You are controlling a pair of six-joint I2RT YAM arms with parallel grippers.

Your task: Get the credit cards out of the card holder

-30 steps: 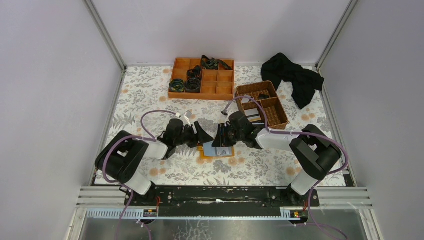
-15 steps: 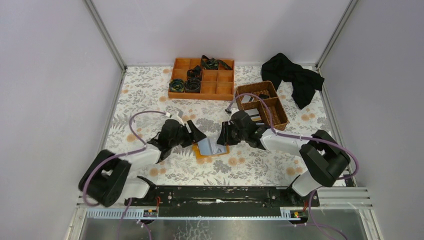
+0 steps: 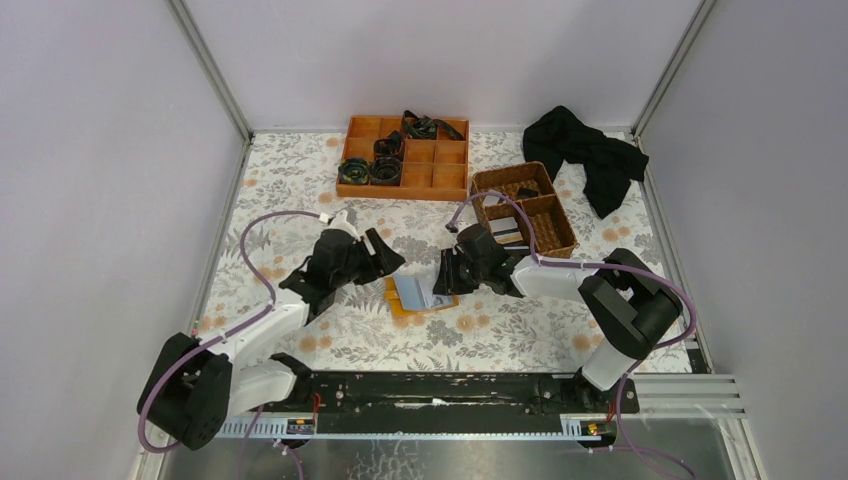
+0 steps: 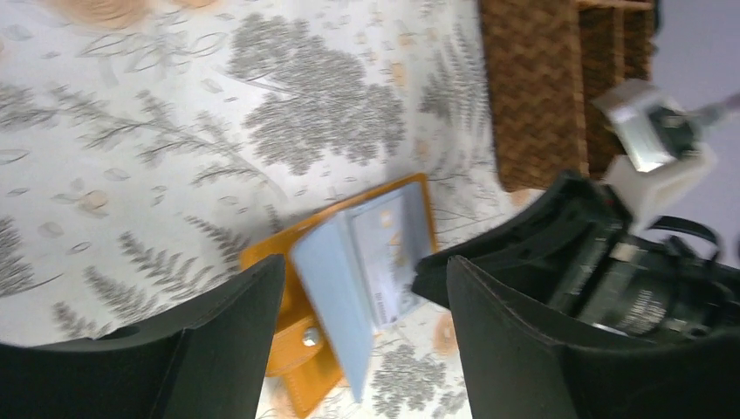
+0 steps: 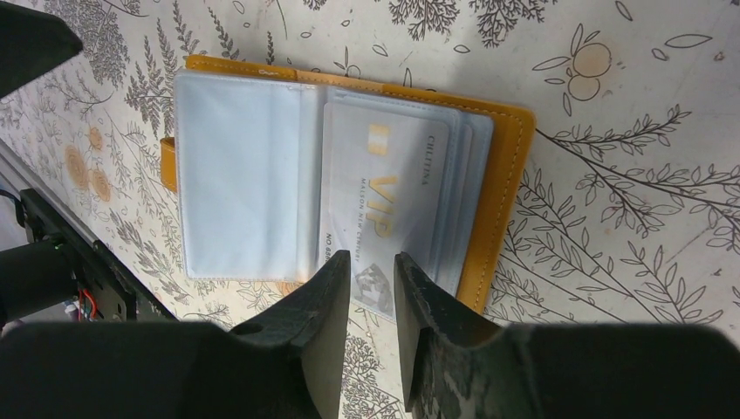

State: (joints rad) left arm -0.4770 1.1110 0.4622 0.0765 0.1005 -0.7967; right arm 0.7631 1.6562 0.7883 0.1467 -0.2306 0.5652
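Left gripper (image 4: pixel 359 286), splayed and empty, has drawn back from the open orange-tan bifold card holder (image 5: pixel 236 175). Extraction falls to the right gripper (image 5: pixel 373 272), straddling the holder's pale VIP credit card (image 5: pixel 384 188), clamping indeterminate.

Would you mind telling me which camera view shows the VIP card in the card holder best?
The right wrist view: the card lies face up in the open card holder, print readable. The left wrist view shows it blurred and slanted; the top view, only a small pale patch.
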